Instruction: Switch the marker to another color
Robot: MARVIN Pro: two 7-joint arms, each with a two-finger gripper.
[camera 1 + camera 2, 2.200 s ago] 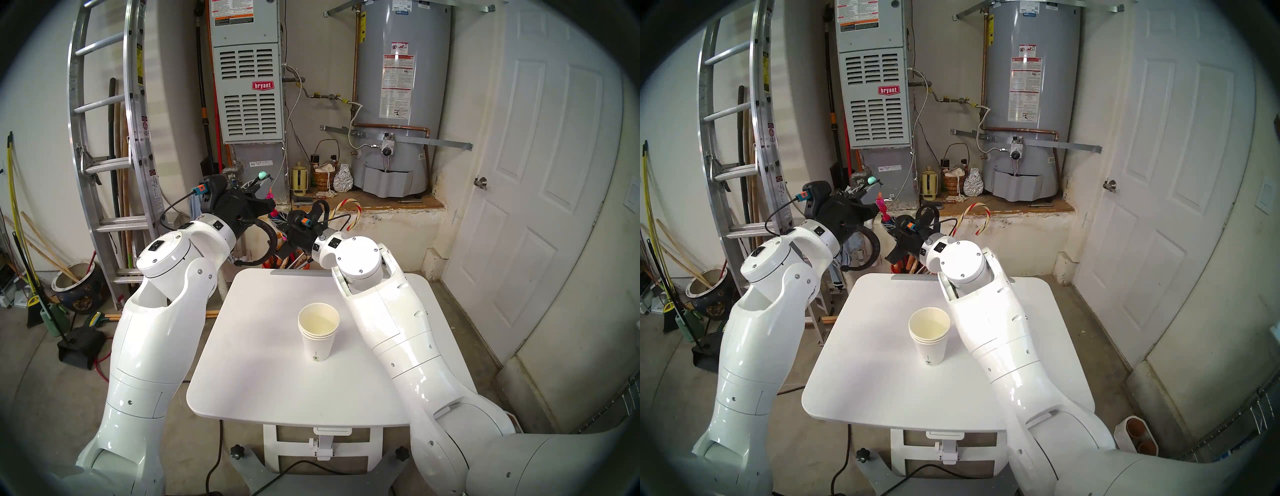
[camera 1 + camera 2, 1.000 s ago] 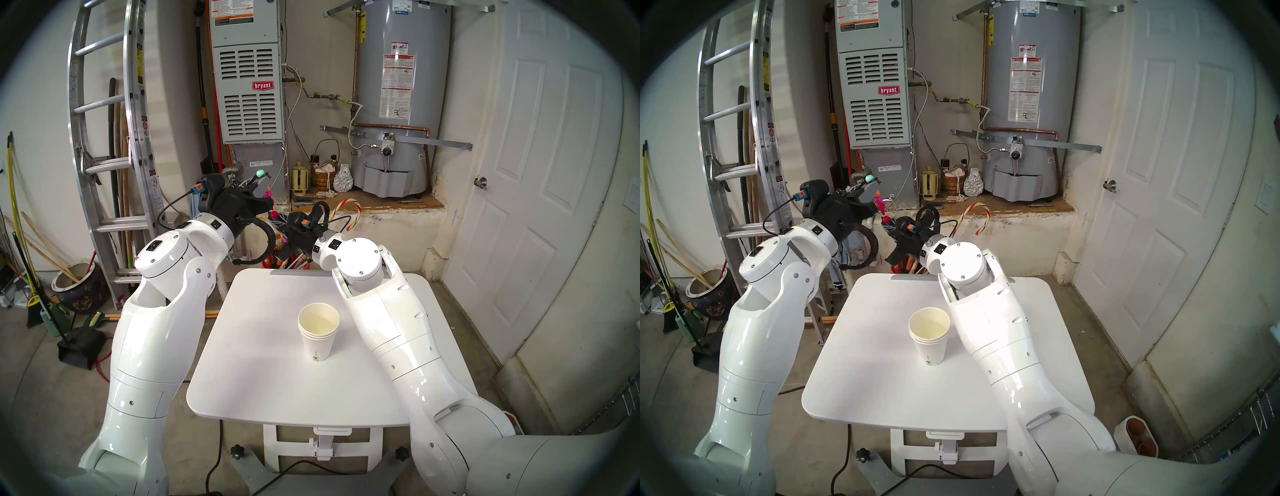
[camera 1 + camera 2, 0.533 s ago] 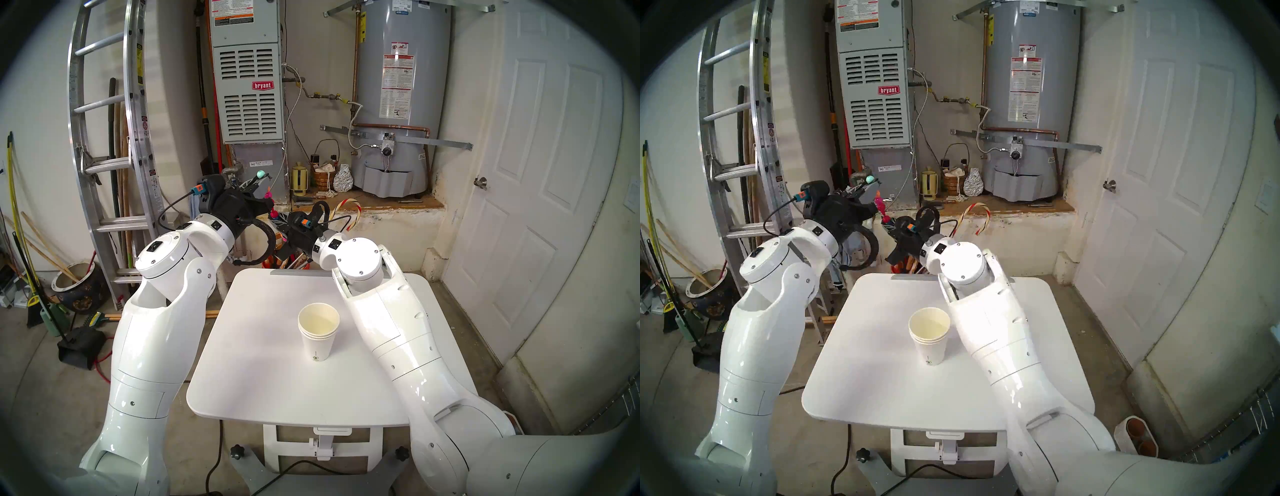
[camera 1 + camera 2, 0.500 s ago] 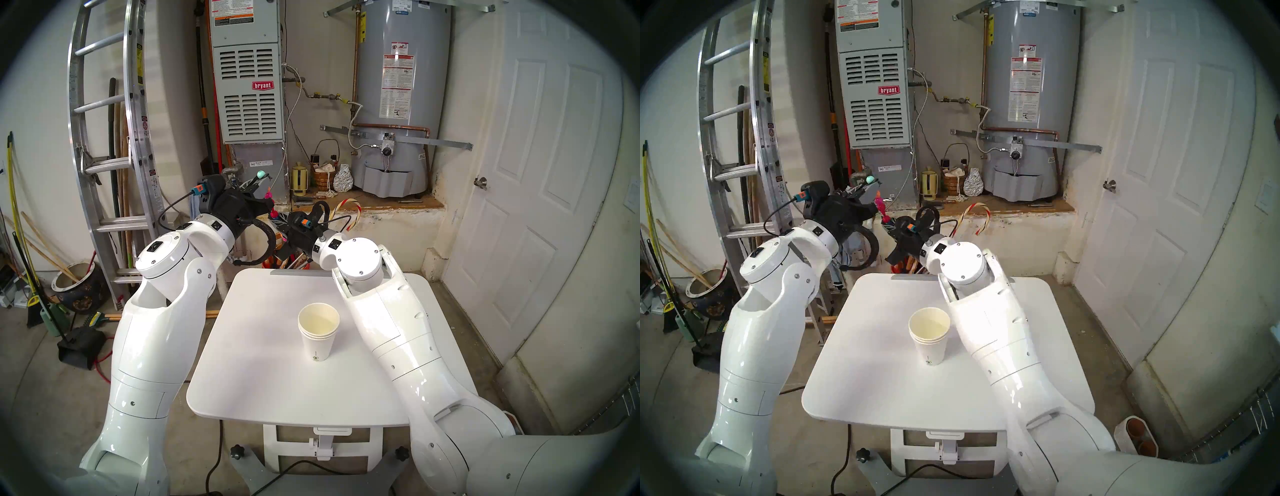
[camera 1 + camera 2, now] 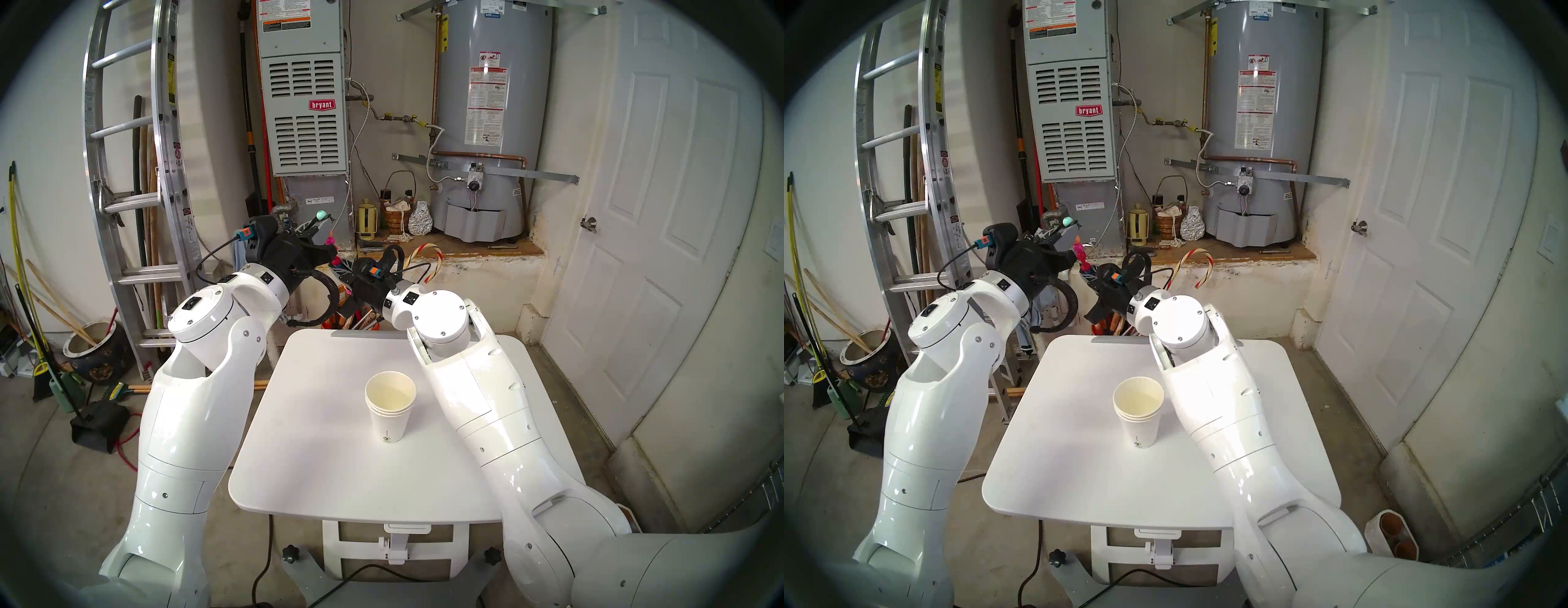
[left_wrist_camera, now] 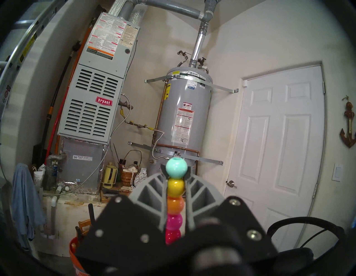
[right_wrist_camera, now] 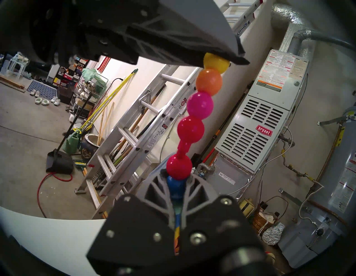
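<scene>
Glossy white arm (image 5: 193, 429) shells; black wrists; grey ribbed fingers (image 6: 152, 194)

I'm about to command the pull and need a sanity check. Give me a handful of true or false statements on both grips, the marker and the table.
1. The left gripper is shut on the marker, near its teal end bead. True.
2. The right gripper hangs open beside the marker. False: it is shut on it, at the blue bead below the red one.
3. The marker is held in the air between the two grippers. True.
4. The marker stands inside the paper cups. False: the stacked cups on the table hold nothing.
5. A thin red neck shows between two red beads. True, in the right wrist view.
</scene>
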